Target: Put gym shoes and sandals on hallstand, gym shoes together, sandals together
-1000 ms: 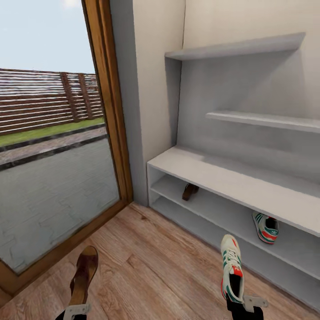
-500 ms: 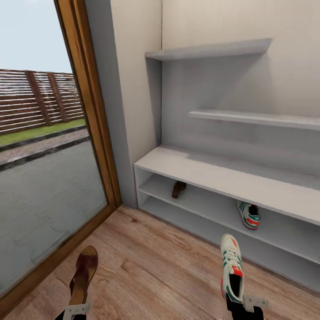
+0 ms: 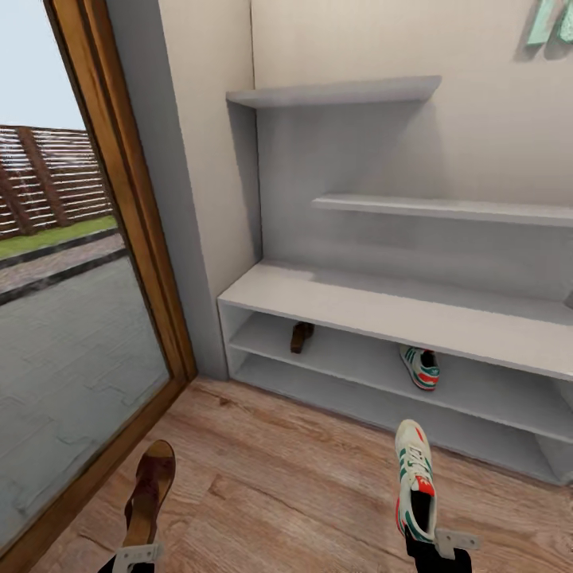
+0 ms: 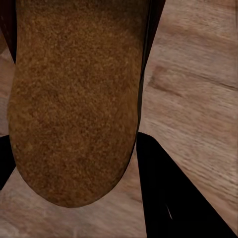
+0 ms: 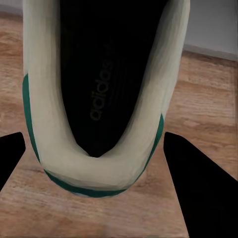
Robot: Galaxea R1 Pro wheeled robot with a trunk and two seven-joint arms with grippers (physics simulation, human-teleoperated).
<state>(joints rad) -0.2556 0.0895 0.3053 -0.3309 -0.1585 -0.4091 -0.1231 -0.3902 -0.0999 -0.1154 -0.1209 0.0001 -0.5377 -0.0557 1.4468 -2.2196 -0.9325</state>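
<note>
- Head view shows us facing the hallstand (image 3: 374, 306), a long low white unit with a flat top and two open shelf levels, standing on the corridor floor (image 3: 278, 469) against the wall beside a glass door (image 3: 72, 318).
- Our left tool (image 3: 135, 555) holds one sandal (image 3: 149, 493) by its heel end, toe pointing ahead, above the planks; the tan footbed faces up between dark-brown edges.
- Our right tool (image 3: 434, 545) holds one gym shoe (image 3: 415, 477) by the heel, likewise pointing toward the rack: white upper, teal stripes, a red-orange patch near the opening.
- Left wrist view has the grainy footbed (image 4: 74, 99) close up with dark fingers (image 4: 168, 198) either side; right wrist view shows the shoe's dark inside and cream collar (image 5: 106, 99) between the fingers (image 5: 198, 178).
- The other sandal (image 3: 301, 337) sits already on the upper shelf level near the left end; the other gym shoe (image 3: 420, 367) sits on the same level, further right and well apart from it.
- Risk, as we judge it: each shoe is pinched only at the heel, so a bump against the top board's front edge could twist it loose onto the floor.
- Another risk: the shelf opening is low, and a tilted entry could knock the shoes already stored.
- Setting each item far from its mate would fail the pairing, so the sandal should go left and the gym shoe right.
</note>
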